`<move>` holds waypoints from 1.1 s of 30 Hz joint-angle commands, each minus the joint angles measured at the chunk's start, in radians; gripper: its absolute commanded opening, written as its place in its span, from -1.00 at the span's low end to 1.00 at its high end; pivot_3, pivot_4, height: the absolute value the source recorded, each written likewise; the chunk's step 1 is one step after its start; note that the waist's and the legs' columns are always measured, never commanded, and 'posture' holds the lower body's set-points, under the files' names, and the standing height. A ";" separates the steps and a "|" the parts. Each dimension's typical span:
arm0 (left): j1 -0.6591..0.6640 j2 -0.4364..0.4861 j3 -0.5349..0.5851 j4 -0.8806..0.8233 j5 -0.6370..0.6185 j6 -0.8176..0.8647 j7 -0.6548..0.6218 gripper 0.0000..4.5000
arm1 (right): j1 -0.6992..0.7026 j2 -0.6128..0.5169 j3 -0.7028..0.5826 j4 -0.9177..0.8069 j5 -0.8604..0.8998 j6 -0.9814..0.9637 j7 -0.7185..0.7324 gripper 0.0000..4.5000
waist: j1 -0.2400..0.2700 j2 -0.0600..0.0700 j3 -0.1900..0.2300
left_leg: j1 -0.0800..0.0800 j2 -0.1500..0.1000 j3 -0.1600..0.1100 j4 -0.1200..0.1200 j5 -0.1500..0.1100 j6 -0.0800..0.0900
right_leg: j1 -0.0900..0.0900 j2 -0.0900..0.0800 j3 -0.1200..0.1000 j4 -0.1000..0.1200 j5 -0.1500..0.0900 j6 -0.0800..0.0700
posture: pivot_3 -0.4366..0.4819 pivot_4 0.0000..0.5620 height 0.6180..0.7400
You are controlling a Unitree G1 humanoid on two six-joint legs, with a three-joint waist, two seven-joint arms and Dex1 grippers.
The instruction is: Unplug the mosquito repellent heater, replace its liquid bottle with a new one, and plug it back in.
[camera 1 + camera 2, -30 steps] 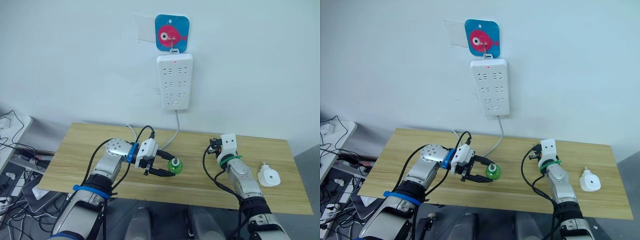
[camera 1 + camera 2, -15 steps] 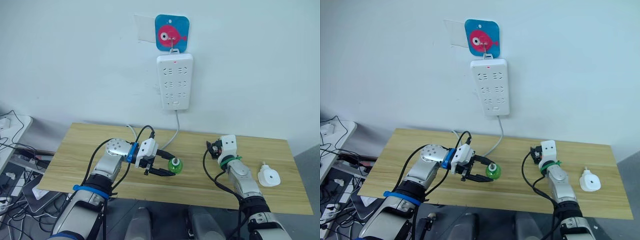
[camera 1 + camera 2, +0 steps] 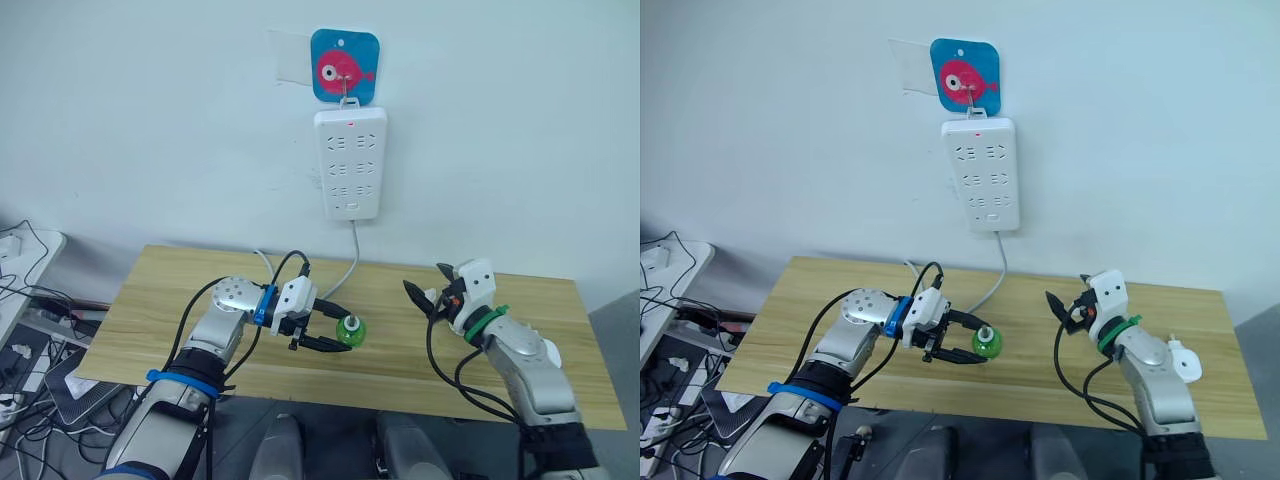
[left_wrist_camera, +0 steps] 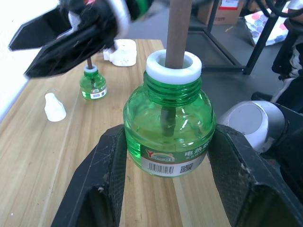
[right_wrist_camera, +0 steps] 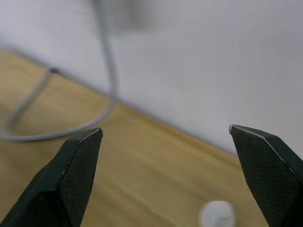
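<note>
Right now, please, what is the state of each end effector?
Left end effector: closed on the green bottle, which is held above the table.
Right end effector: open, holding nothing.

Clear green bottle (image 4: 168,127), white collar, barcode label. White power strip (image 3: 349,163) at twelve o'clock under a blue tile (image 3: 344,65) with a pink fish. Pale striped-grain wooden table (image 3: 160,300).

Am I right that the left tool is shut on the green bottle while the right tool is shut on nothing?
Not quite: the right tool is open, as the right wrist view shows. The left tool is indeed shut on the green bottle.
</note>
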 commanded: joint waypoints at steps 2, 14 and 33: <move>-0.028 -0.013 0.023 0.028 -0.010 -0.033 0.000 -0.03 | 0.060 -0.136 0.017 -0.225 0.160 0.125 0.196 0.99 | 0.000 0.000 0.000 | 0.000 0.000 0.000 0.000 0.000 0.000 | 0.000 0.000 0.000 0.000 0.000 0.000 | -0.05 -0.32 1.00; -0.054 -0.031 0.019 0.061 -0.016 -0.063 -0.018 -0.03 | -0.037 -0.113 0.162 -0.287 0.184 0.192 0.213 0.92 | -0.008 0.000 0.000 | 0.000 0.000 -0.001 0.000 0.000 0.000 | 0.000 0.001 -0.001 0.000 0.000 0.000 | -0.06 -0.35 1.00; -0.056 -0.044 0.027 0.043 -0.031 -0.053 -0.013 -0.03 | -0.081 -0.057 0.220 -0.216 0.131 0.157 0.204 0.44 | -0.003 0.000 0.000 | -0.001 0.000 -0.001 0.001 0.000 0.000 | 0.000 0.000 -0.001 0.000 0.000 0.000 | -0.04 -0.33 1.00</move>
